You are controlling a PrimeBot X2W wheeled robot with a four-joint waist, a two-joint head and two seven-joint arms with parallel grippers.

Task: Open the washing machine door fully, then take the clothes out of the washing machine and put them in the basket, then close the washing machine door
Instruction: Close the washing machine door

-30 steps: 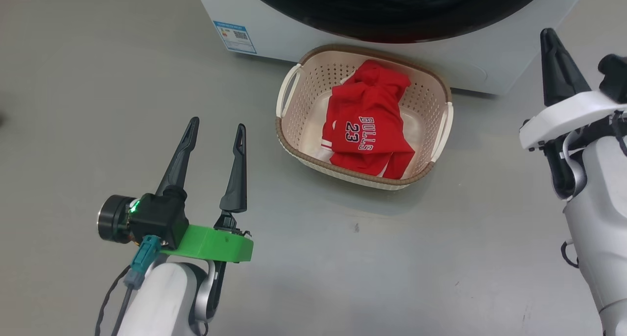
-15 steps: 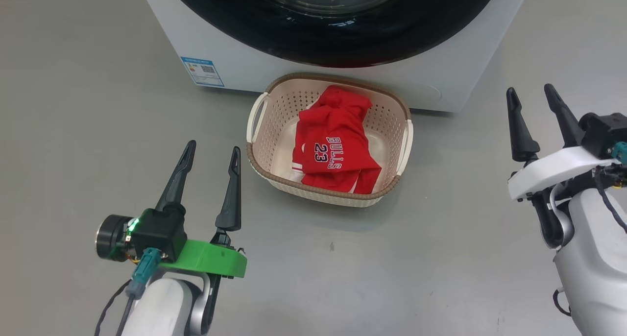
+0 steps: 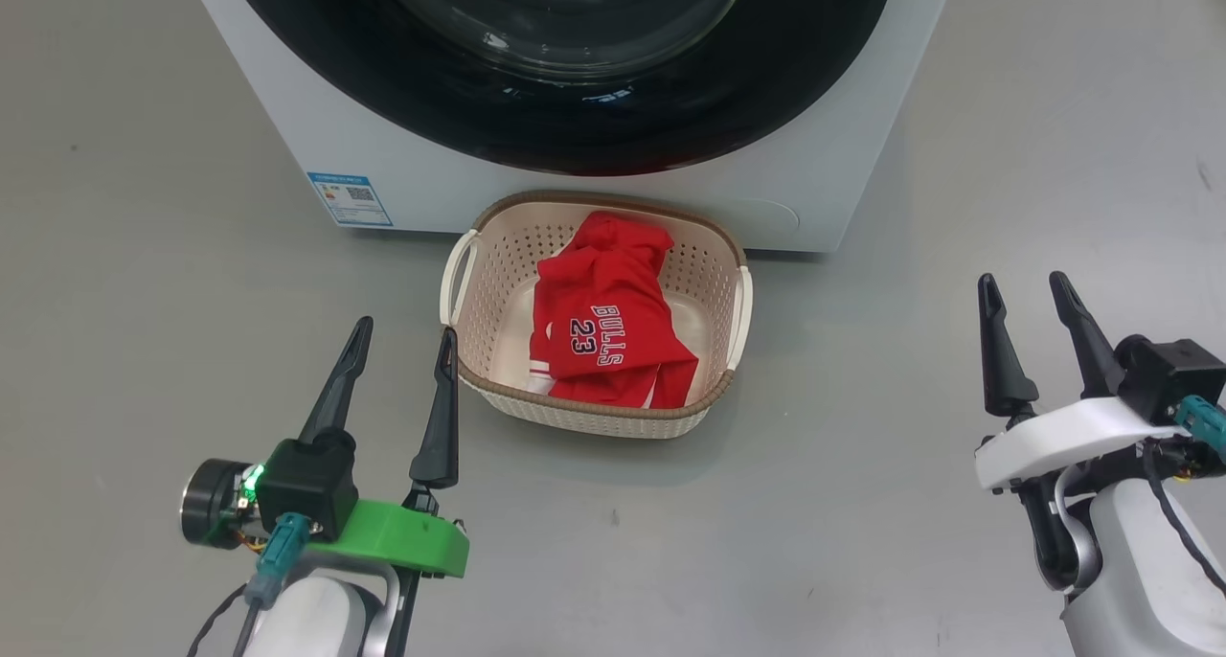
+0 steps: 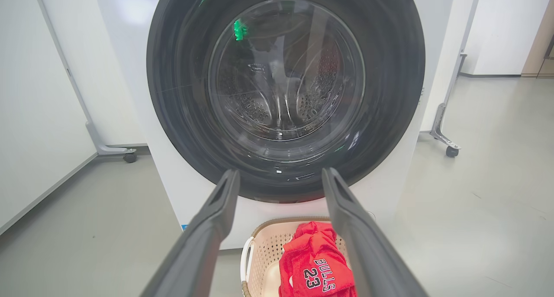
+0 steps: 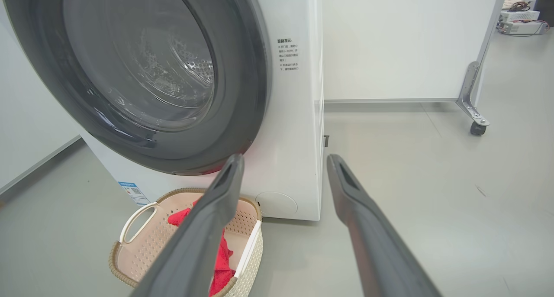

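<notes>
The white washing machine (image 3: pixel 354 159) stands at the top of the head view. Its door (image 3: pixel 575 125), a black ring around clear glass, lies flush against the front; the left wrist view shows the door (image 4: pixel 181 93) with the steel drum behind the glass. The cream basket (image 3: pixel 594 419) sits on the floor just before the machine and holds the red "BULLS 23" jersey (image 3: pixel 603 331). My left gripper (image 3: pixel 405 329) is open and empty, its right fingertip close to the basket's left front corner. My right gripper (image 3: pixel 1021 279) is open and empty, well right of the basket.
A blue label (image 3: pixel 350 197) is stuck on the washer's lower left. White panels on wheeled feet (image 4: pixel 129 157) (image 5: pixel 477 128) stand on both sides of the machine. Bare grey floor spreads around the basket (image 5: pixel 143 249).
The head camera has shifted, so washer and basket sit lower and further left in view. My right gripper has gone from shut to open.
</notes>
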